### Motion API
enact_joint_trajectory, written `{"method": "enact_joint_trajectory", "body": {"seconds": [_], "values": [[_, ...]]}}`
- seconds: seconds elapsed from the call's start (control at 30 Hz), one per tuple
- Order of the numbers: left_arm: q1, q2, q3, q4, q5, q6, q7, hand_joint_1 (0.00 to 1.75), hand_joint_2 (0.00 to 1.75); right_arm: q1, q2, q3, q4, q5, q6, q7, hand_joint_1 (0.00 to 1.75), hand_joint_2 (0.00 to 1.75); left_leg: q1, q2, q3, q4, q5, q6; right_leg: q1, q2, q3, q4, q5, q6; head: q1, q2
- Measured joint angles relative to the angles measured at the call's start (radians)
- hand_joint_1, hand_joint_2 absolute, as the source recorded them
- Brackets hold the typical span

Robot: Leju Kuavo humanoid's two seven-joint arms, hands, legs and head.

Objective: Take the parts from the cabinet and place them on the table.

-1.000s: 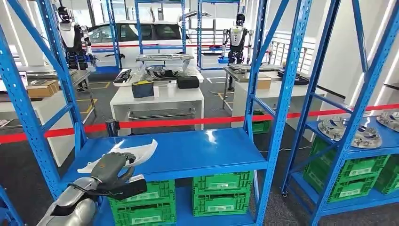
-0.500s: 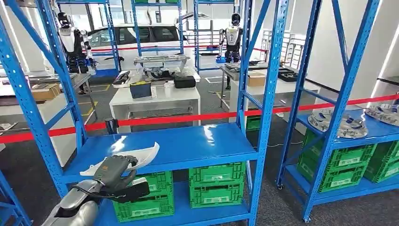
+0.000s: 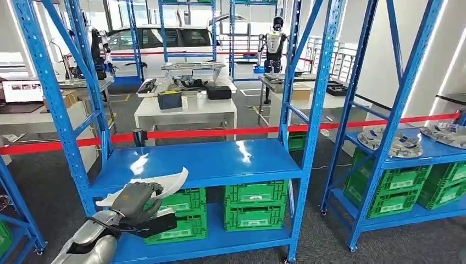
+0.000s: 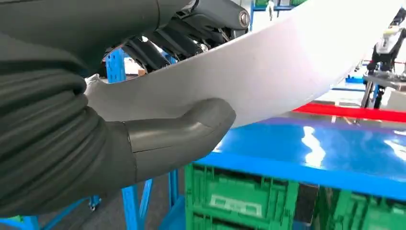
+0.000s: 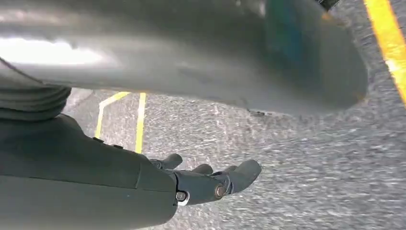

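Head view, left hand (image 3: 134,199) gripping white curved part (image 3: 165,183), long axis rising rightward over blue shelf (image 3: 220,162)

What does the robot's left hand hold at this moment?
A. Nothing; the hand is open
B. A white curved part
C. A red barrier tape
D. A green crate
B: the left hand grips the white curved part in the head view, and in the left wrist view its thumb presses against this same white part, in front of the blue shelf.
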Motion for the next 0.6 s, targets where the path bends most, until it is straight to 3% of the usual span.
{"method": "enact_joint_trajectory", "body": {"seconds": [0.03,0.13,0.2,0.23,0.3,0.33,0.37,0.43,0.47,0.5,0.53,0.57,0.6], "values": [[0.000,0.000,0.000,-0.001,0.000,0.000,-0.003,1.75,1.75,-0.002,0.000,0.000,0.000,0.000,0.000,-0.004,0.00,0.00,-0.003,0.000,-0.009,0.003,0.006,-0.007,0.003,0.002,0.051,-0.082,-0.041,-0.005,0.000,0.000],[-0.002,-0.003,0.000,0.003,0.000,0.003,-0.008,1.75,1.75,0.001,0.000,-0.001,0.000,-0.001,0.000,-0.009,0.00,0.00,0.000,0.002,-0.009,-0.002,0.029,-0.023,0.010,0.004,0.045,-0.092,-0.030,-0.022,-0.002,0.000],[-0.002,-0.001,0.000,0.007,0.000,0.003,-0.008,1.75,1.75,0.001,0.002,-0.003,0.000,0.000,-0.001,-0.012,0.00,0.00,0.001,0.000,-0.018,0.003,0.028,-0.036,0.002,-0.001,0.034,-0.102,-0.005,-0.038,-0.002,0.000],[-0.002,-0.001,0.000,0.008,0.000,0.003,-0.010,1.75,1.75,0.000,0.002,-0.003,0.000,0.000,-0.001,-0.013,0.00,0.00,0.002,-0.002,-0.033,0.029,-0.016,-0.041,0.004,-0.002,0.025,-0.103,0.004,-0.043,-0.002,0.000],[-0.003,-0.001,0.000,0.013,0.001,0.006,-0.011,1.75,1.75,0.000,0.002,-0.005,0.000,-0.001,-0.001,-0.018,0.00,0.00,0.005,-0.003,-0.069,0.161,-0.129,-0.049,0.004,-0.003,0.000,-0.102,0.024,-0.049,-0.004,0.000],[-0.002,-0.001,0.000,0.015,0.001,0.006,-0.012,1.75,1.75,0.001,0.002,-0.005,0.000,-0.001,0.000,-0.021,0.00,0.00,0.005,-0.003,-0.084,0.230,-0.168,-0.053,0.004,-0.003,-0.015,-0.102,0.035,-0.050,-0.003,0.000],[-0.002,-0.001,0.000,0.019,0.002,0.006,-0.012,1.75,1.75,0.001,0.002,-0.005,0.000,-0.001,-0.001,-0.024,0.00,0.00,0.006,-0.003,-0.089,0.281,-0.181,-0.055,0.004,-0.003,-0.031,-0.101,0.047,-0.049,-0.004,0.000],[-0.002,-0.001,0.000,0.025,0.002,0.007,-0.012,1.75,1.75,0.001,0.003,-0.006,0.000,-0.001,-0.001,-0.027,0.00,0.00,0.007,-0.003,-0.046,0.264,-0.131,-0.054,0.004,-0.004,-0.063,-0.099,0.070,-0.047,-0.004,0.000],[-0.002,-0.002,0.000,0.027,0.002,0.008,-0.015,1.75,1.75,0.001,0.005,-0.006,0.000,-0.001,-0.001,-0.027,0.00,0.00,0.007,-0.003,0.004,0.202,-0.097,-0.050,0.004,-0.003,-0.079,-0.098,0.082,-0.044,-0.003,0.000],[-0.002,-0.003,0.000,0.027,0.002,0.009,-0.016,1.75,1.75,0.001,0.006,-0.006,0.000,-0.002,-0.001,-0.026,0.00,0.00,0.006,-0.002,0.068,0.120,-0.085,-0.046,0.004,-0.003,-0.090,-0.096,0.092,-0.041,-0.003,0.000],[-0.005,-0.006,0.000,0.027,0.002,0.011,-0.018,1.75,1.75,0.001,0.008,-0.007,0.000,-0.002,-0.001,-0.026,0.00,0.00,0.005,-0.002,0.123,0.039,-0.119,-0.040,0.005,-0.003,-0.098,-0.094,0.100,-0.037,-0.003,0.000],[-0.007,-0.012,0.000,0.027,0.002,0.013,-0.020,1.75,1.75,0.002,0.008,-0.008,0.000,-0.003,-0.001,-0.026,0.00,0.00,-0.002,-0.003,0.155,-0.016,-0.135,-0.035,0.007,-0.005,-0.104,-0.092,0.107,-0.030,-0.003,0.000],[-0.008,-0.013,0.000,0.029,0.002,0.018,-0.023,1.75,1.75,0.001,0.008,-0.008,0.000,-0.003,-0.001,-0.027,0.00,0.00,-0.004,-0.004,0.141,-0.013,-0.128,-0.028,0.006,-0.006,-0.103,-0.096,0.119,-0.023,-0.003,0.000]]}}
